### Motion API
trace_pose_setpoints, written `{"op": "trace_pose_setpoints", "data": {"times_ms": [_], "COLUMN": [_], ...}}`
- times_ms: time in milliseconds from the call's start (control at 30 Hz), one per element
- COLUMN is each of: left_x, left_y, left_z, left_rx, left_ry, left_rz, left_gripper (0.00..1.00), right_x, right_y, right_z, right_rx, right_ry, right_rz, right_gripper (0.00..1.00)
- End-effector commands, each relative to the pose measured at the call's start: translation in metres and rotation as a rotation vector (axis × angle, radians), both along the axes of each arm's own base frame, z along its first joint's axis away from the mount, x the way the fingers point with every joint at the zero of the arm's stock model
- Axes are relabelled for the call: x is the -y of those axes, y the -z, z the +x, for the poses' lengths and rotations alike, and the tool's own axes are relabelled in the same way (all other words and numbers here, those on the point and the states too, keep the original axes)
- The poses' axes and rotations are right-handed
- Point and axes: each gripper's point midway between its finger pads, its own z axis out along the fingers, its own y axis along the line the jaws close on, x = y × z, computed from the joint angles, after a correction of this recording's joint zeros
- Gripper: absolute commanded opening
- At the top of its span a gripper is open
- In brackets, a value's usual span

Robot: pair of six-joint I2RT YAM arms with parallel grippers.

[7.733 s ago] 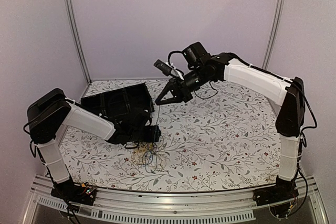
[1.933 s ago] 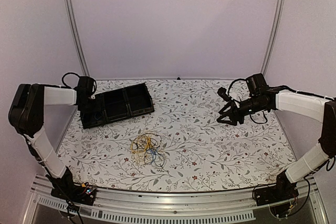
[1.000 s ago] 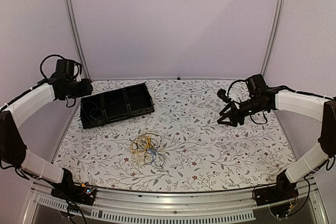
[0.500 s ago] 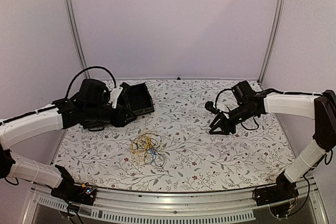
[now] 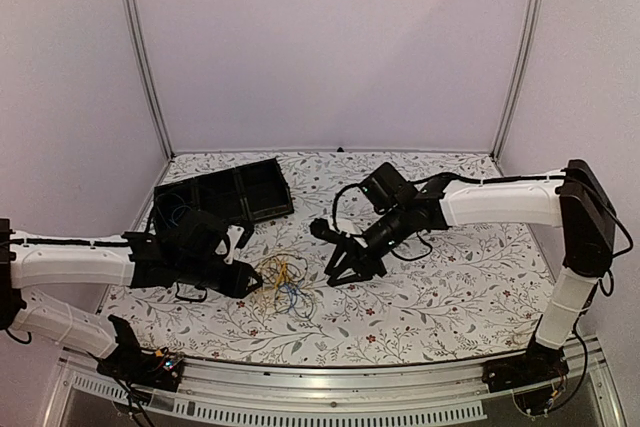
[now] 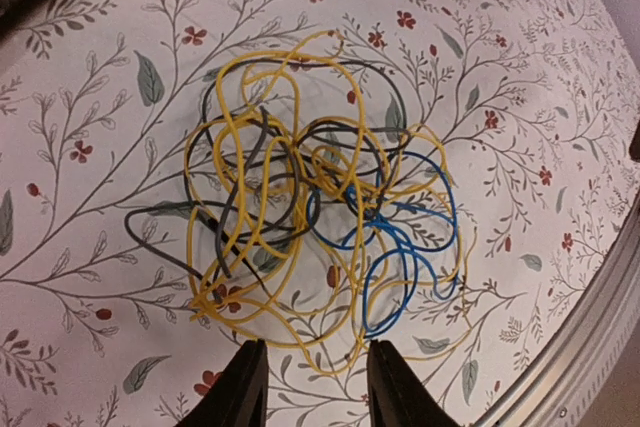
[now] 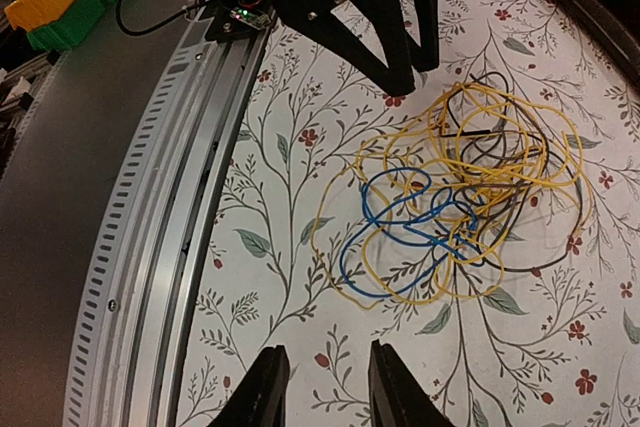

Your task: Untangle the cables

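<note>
The cables lie in one tangle of yellow, blue and dark wires on the flowered table, near its front edge. My left gripper hovers just left of the tangle and my right gripper just right of it. In the left wrist view the cables spread ahead of my open left gripper, and the nearest yellow loop reaches the gap between the tips. In the right wrist view my right gripper is open over bare table, short of the cables.
A black compartment tray stands at the back left, with a blue wire in its left compartment. The metal front rail runs close beside the tangle. The left gripper's fingers show beyond the tangle in the right wrist view.
Both arms have swung in to the tangle, the left from the tray at the back left, the right from the table's right side. The cables have not moved.
</note>
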Motion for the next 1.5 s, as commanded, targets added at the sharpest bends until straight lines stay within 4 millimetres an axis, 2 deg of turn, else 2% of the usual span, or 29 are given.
{"op": "trace_pose_setpoints", "data": {"times_ms": [0, 100, 300, 500, 700, 1000, 1467], "left_x": [-0.006, -0.008, -0.009, -0.005, -0.006, -0.005, -0.004], "left_y": [-0.005, -0.002, 0.007, 0.013, 0.021, 0.026, 0.027], "left_z": [0.015, 0.017, 0.015, 0.017, 0.014, 0.012, 0.011], "left_rx": [0.047, 0.044, 0.034, 0.037, 0.026, 0.015, 0.007], "left_ry": [-0.148, -0.184, -0.199, -0.194, -0.187, -0.186, -0.189], "left_rz": [-0.088, -0.114, -0.134, -0.139, -0.139, -0.155, -0.170], "left_gripper": [0.34, 0.34, 0.36, 0.36, 0.36, 0.36, 0.36], "right_x": [-0.036, -0.051, -0.068, -0.082, -0.095, -0.100, -0.097], "right_y": [0.006, 0.016, 0.036, 0.049, 0.066, 0.080, 0.099], "right_z": [-0.019, -0.022, -0.026, -0.014, 0.001, -0.003, 0.020], "right_rx": [-0.162, -0.211, -0.275, -0.305, -0.324, -0.367, -0.302], "right_ry": [-0.019, -0.008, -0.004, 0.038, 0.100, 0.099, 0.253], "right_rz": [-0.009, -0.039, -0.091, -0.127, -0.178, -0.211, -0.291], "right_gripper": [0.32, 0.36, 0.40, 0.45, 0.45, 0.42, 0.45]}}
